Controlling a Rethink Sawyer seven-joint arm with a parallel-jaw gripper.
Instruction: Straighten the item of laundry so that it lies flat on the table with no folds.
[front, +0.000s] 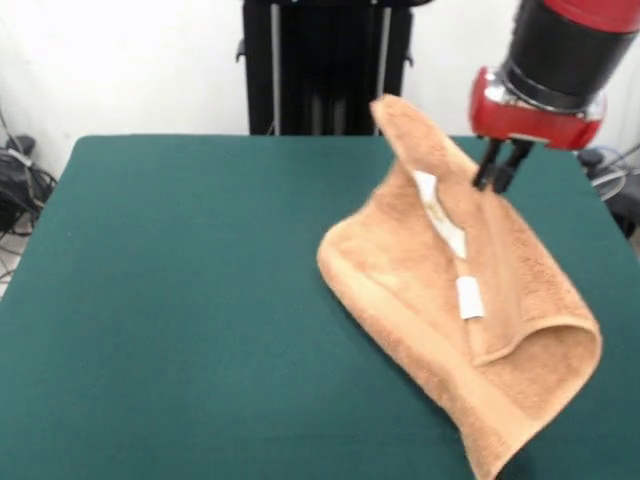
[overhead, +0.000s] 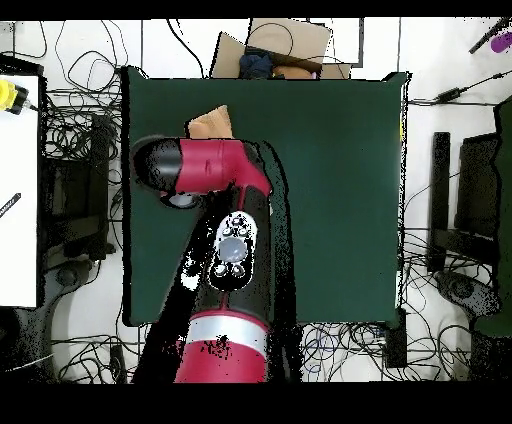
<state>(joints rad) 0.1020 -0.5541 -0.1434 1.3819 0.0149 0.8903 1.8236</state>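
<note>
One dark green table (front: 180, 300) fills the front view, and on its right-hand half in that view sits a single orange-tan towel (front: 440, 290), crumpled and far from flat. The towel's long axis runs diagonally, from a peak raised off the cloth near the table's far edge down to a rounded, doubled-over end by the near right corner. A fold runs along that diagonal, and two small white tags (front: 468, 297) show along it, one above the other. One red and black arm (overhead: 225, 250) comes in at the upper right of the front view; its gripper (front: 503, 170) hangs at the towel's upper right edge, the two dark fingertips close together, pinching the cloth. In the overhead view the arm covers most of the towel, leaving only a tan corner (overhead: 212, 124) showing beside the red wrist, toward the table's left side and far edge there.
</note>
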